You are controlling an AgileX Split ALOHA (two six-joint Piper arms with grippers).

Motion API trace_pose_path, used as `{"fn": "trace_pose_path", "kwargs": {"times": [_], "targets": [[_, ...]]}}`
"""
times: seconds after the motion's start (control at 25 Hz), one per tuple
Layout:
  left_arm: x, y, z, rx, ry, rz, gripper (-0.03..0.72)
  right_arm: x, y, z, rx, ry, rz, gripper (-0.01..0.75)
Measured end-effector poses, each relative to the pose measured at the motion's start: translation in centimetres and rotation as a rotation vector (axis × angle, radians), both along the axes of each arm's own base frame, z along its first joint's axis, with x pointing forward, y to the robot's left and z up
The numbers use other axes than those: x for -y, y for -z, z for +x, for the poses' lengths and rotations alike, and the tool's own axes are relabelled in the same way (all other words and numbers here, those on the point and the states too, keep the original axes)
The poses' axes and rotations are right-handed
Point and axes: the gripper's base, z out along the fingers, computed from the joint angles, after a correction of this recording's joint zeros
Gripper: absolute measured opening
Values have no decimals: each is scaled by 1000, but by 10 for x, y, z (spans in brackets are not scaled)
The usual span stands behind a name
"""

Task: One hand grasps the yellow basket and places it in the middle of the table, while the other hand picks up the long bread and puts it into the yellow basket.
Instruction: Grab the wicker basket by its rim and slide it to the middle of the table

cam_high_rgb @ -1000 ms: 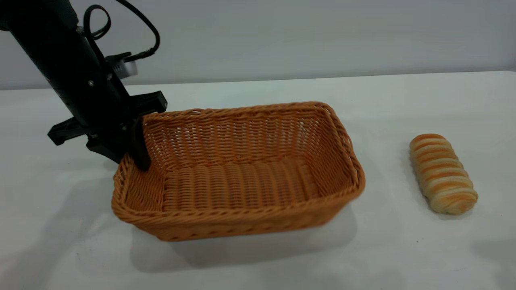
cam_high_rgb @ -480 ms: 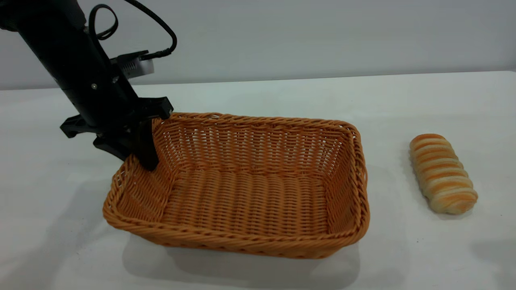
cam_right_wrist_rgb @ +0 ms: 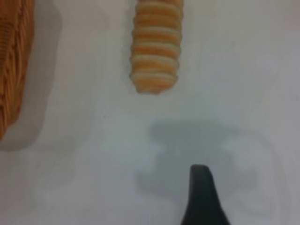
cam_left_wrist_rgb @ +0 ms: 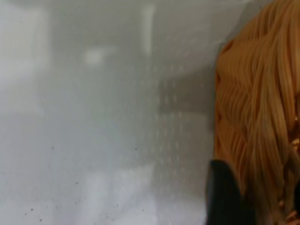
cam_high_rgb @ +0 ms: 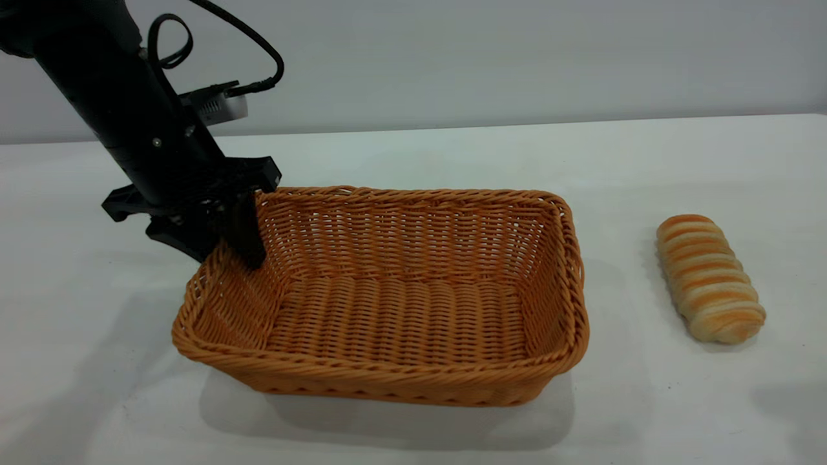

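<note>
left gripper [cam_high_rgb: 226, 242], upper left of the exterior frame: fingers opening on the left end wall of the yellow basket [cam_high_rgb: 400, 303], one finger [cam_high_rgb: 247, 236] inside the rim. the basket sits flat on the table [cam_high_rgb: 413, 155], centre-left of frame. the long bread [cam_high_rgb: 709, 278] lies on the table at right, well apart from the basket. right gripper: one dark fingertip [cam_right_wrist_rgb: 201, 199] shows in the right wrist view, above the table near the bread; finger spacing cannot be told.

Sits mid-table [cam_high_rgb: 413, 155]: yellow basket [cam_high_rgb: 387, 297], with long bread [cam_high_rgb: 709, 278] apart at its 3 o'clock and left gripper [cam_high_rgb: 226, 242] opening on the rim at 10 o'clock.
</note>
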Motion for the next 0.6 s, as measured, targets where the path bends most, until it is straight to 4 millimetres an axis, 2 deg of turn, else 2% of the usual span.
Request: {"fn": "trace_pose_path", "kwargs": {"times": [0.12, 0.24, 0.44, 0.6], "targets": [[0, 0, -1, -13, -16, -2, 567, -1, -2, 3, 40, -25, -7, 554], [0, -4, -1, -9, -15, -3, 628, -2, -3, 10, 89, -44, -8, 566], [-3, -33, -1, 70, 27, 26, 622, -6, 14, 30, 86, -56, -8, 593], [-5, -58, -3, 126, 46, 34, 596, -11, 45, 53, -11, -51, -2, 595]]}}
